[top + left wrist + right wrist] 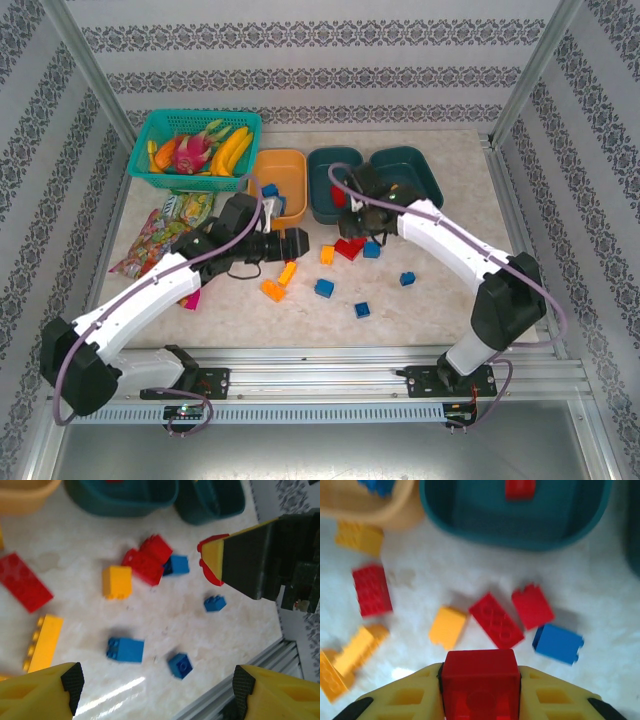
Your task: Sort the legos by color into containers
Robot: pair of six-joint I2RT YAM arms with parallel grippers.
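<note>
1. Top external: the right end effector (352, 218) hovers just in front of the middle teal bin (335, 152), probably to make a drop there. The orange bin (290, 155) holds blue pieces.
2. Left wrist: the left end effector (157, 695) stands wide open and empty above loose blue bricks (125, 649) on the tabletop (200, 630), likely lining up a pick.
3. Right wrist: its fingers (405, 700) are closed on a red brick (480, 672), gripping it by the sides above the scattered legos (495, 620). The teal bin ahead already holds a red piece (520, 487), so the colours match.
</note>
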